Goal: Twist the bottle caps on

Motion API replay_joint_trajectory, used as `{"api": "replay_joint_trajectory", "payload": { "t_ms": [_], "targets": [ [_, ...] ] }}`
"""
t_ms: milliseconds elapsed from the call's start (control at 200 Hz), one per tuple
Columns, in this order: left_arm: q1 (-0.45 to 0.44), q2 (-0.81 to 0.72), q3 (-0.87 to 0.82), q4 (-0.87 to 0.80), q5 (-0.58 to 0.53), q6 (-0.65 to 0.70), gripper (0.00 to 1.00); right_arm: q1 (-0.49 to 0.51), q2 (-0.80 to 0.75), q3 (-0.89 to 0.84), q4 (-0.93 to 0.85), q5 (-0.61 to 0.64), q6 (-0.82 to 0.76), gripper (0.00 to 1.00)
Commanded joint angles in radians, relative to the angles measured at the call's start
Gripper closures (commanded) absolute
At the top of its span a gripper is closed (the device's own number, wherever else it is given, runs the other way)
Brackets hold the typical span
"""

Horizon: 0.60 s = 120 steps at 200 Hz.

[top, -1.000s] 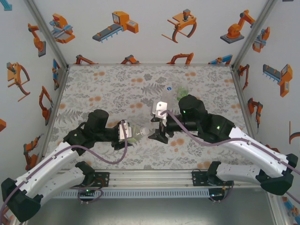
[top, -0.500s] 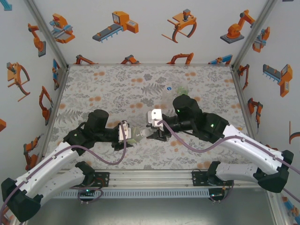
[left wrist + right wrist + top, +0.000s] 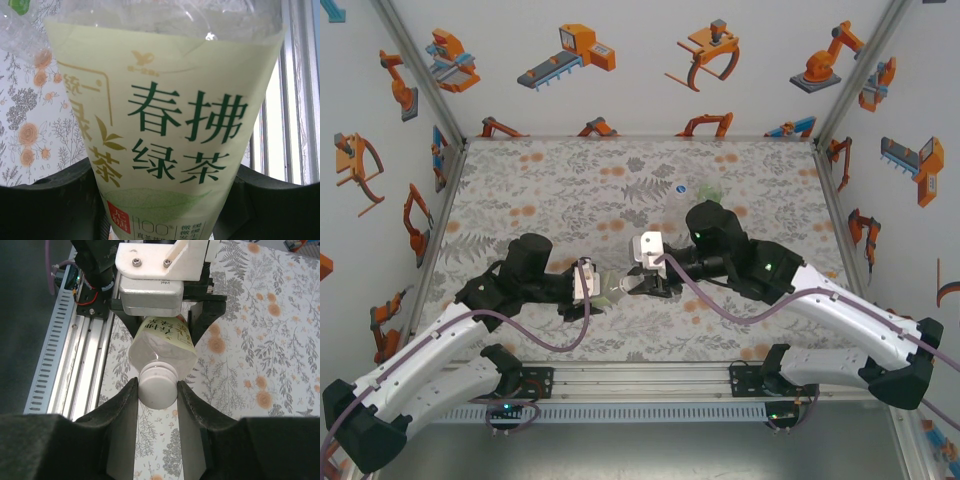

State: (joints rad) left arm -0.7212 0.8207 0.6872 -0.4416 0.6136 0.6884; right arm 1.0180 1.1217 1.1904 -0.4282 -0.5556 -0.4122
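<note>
A transparent bottle with a pale green label is held on its side well above the table. My left gripper is shut on its body; from above it sits left of centre. A whitish bottle cap sits on the neck, which points at my right gripper. The two dark fingers press the cap from both sides. In the top view the right gripper meets the bottle's neck end at the middle of the table.
More small transparent bottles stand at the back, just behind my right arm. The aluminium rail of the near table edge runs in front of the held bottle. The floral tabletop stretches to the left and back.
My right gripper moved left to the bottle's neck and closed its fingers onto the cap. The left gripper and the bottle stayed put.
</note>
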Motion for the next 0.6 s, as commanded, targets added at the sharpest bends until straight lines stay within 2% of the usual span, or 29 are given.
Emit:
{"api": "replay_joint_trajectory", "payload": {
  "t_ms": [0,45,100,160,245,456,526,596],
  "targets": [
    [-0.005,0.001,0.033,0.001,0.028,0.019,1.0,0.009,-0.016,-0.041,0.087,0.038,0.139,0.79],
    [-0.005,0.001,0.032,0.001,0.025,0.019,1.0,0.01,-0.022,-0.062,0.126,0.062,0.225,0.84],
    [-0.005,0.001,0.032,0.002,0.018,0.017,1.0,0.01,-0.028,-0.086,0.179,0.119,0.371,0.95],
    [-0.005,0.001,0.034,0.003,0.0,0.011,1.0,0.009,-0.025,-0.1,0.203,0.219,0.575,1.0],
    [-0.005,0.001,0.035,0.007,-0.022,0.007,1.0,0.01,-0.011,-0.099,0.192,0.339,0.887,1.0],
    [-0.005,0.001,0.034,0.018,-0.043,0.002,1.0,0.01,0.012,-0.138,0.159,0.498,1.599,1.0],
    [-0.005,0.001,0.034,0.018,-0.043,0.002,1.0,0.011,0.015,-0.15,0.157,0.524,1.721,1.0],
    [-0.005,0.003,0.035,0.018,-0.043,0.0,1.0,0.013,0.023,-0.143,0.157,0.54,1.743,1.0]
  ]
}}
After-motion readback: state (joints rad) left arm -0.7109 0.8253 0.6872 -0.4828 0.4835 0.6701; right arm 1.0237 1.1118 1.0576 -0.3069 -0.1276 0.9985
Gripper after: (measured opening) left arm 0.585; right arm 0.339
